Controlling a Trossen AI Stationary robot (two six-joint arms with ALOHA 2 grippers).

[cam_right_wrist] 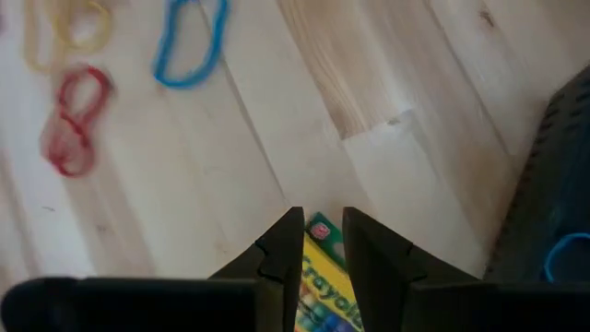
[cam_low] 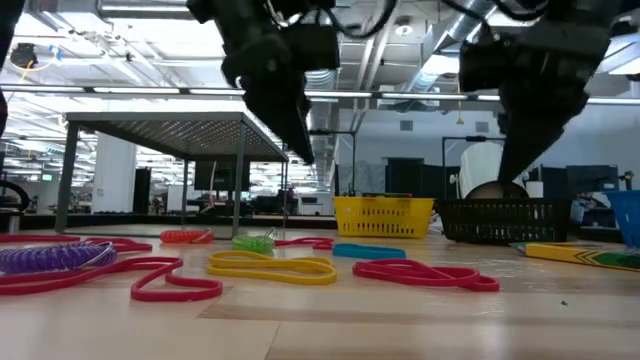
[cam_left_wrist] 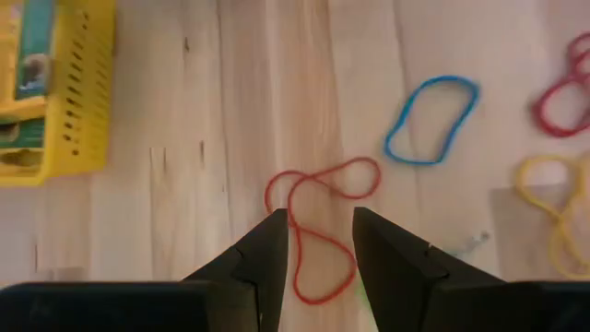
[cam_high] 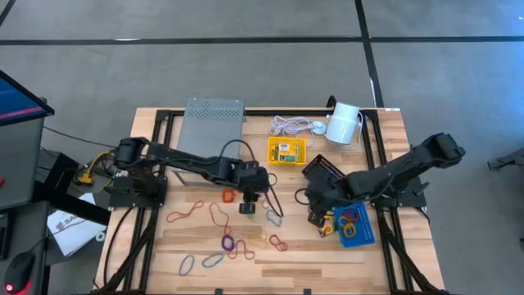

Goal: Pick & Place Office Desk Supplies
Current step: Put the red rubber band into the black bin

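Many coloured rubber bands (cam_high: pixel 229 242) lie loose on the wooden table's near half. My left gripper (cam_left_wrist: pixel 320 217) hangs open above a red band (cam_left_wrist: pixel 323 238), with a blue band (cam_left_wrist: pixel 431 120) farther off. My right gripper (cam_right_wrist: pixel 323 214) hovers, narrowly open, over a yellow-green crayon box (cam_right_wrist: pixel 323 277) lying flat beside the blue tray (cam_high: pixel 368 238), which holds bands. The yellow tray (cam_high: pixel 271 151) holds another crayon box (cam_high: pixel 286 152). The black mesh tray (cam_high: pixel 325 170) stands between the yellow and blue trays. In the low view both grippers (cam_low: pixel 305 155) (cam_low: pixel 512 175) are clear of the table.
A grey perforated stand (cam_high: pixel 211 124) is at the far left of the table, with a coiled white cord (cam_high: pixel 291 125) and a white cylinder (cam_high: pixel 344 123) at the far right. Dark frame rails run along both table sides. A monitor and papers sit off the left edge.
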